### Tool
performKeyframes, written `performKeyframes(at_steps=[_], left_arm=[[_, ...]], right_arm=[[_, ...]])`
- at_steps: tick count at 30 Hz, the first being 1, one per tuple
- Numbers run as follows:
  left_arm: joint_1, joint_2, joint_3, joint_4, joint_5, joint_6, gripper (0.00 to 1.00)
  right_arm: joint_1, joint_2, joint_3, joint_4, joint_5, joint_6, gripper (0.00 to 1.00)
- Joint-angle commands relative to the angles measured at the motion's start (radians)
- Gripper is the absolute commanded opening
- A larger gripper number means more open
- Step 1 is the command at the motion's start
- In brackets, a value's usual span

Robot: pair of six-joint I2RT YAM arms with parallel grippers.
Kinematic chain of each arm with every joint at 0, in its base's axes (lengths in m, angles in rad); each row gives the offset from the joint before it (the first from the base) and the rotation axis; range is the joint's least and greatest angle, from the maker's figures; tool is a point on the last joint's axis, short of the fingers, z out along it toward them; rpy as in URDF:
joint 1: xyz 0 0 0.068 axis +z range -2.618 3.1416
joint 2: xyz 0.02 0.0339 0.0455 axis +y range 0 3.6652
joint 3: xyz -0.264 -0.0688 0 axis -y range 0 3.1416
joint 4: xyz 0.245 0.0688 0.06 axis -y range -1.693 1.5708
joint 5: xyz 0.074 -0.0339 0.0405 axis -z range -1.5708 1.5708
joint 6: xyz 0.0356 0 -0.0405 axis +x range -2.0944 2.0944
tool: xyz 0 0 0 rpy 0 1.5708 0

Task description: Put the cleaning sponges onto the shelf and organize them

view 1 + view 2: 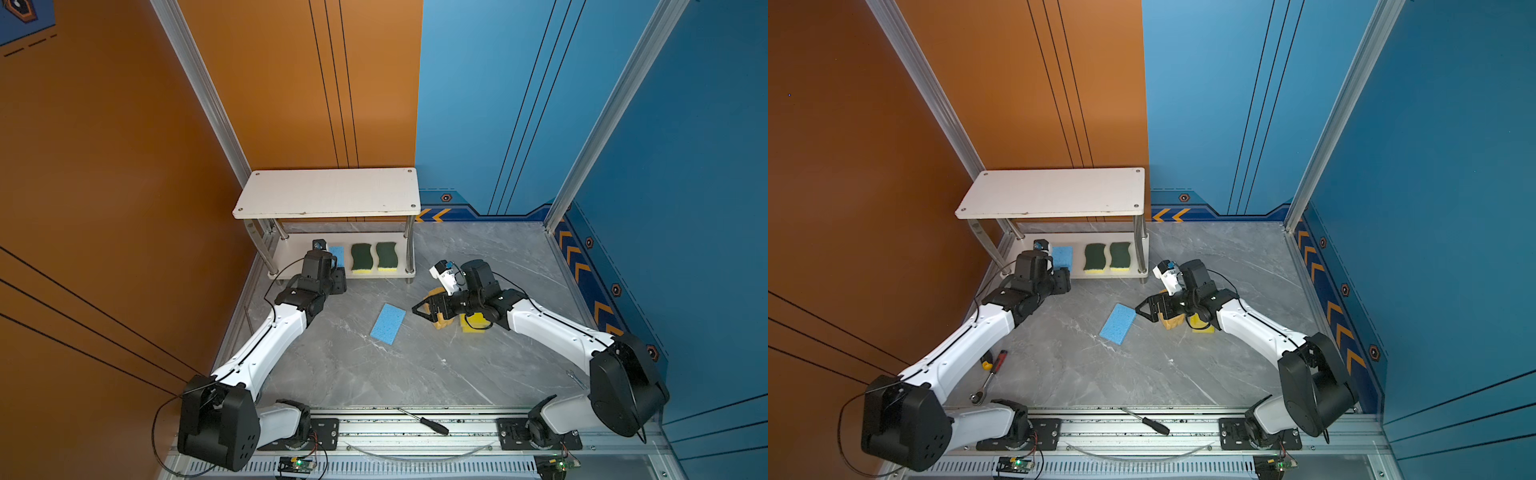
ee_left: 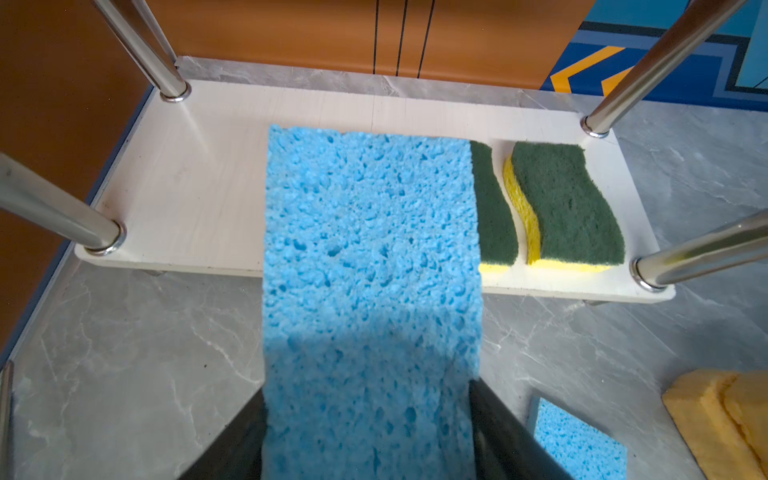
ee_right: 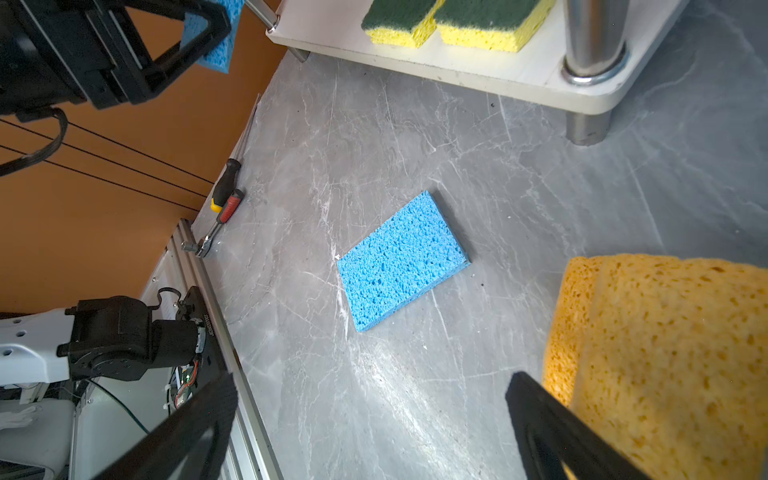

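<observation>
**Blue sponge over the bottom board: how to land it tidy**

The left gripper has its jaws pinched on the near end of a light blue sponge. The sponge sticks out flat over the lower board of the shelf, just left of the two green-topped sponges. In the left wrist view its right edge covers part of the left green one, and it's impossible to say whether they actually touch.

To do this bit well, the arm probably wants to sink until the sponge lies on the board. It should keep the long edges parallel to the green pair and leave a sliver of gap. Leaving space on the left for the second blue sponge, which lies on the table in the middle, makes sense too. The near-left chrome leg is close, so no swinging left. Let go only once the sponge is resting, then back straight out.

The right gripper hangs wide open and empty beside the orange sponges.
</observation>
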Motion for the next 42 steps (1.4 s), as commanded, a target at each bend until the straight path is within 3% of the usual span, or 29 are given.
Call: performKeyframes(at_steps=[1, 23, 42], left_arm=[[0.026, 0.04, 0.042, 0.045, 0.066, 0.041, 0.68], [0.101, 0.254, 0.059, 0.269, 0.142, 0.071, 0.68], [0.101, 0.388, 0.06, 0.393, 0.081, 0.061, 0.68]], right_arm=[[0.007, -0.029, 0.018, -0.018, 0.007, 0.0, 1.0], [0.014, -0.083, 0.012, -0.06, 0.052, -0.009, 1.0], [0.008, -0.106, -0.011, -0.064, 0.062, -0.014, 1.0]])
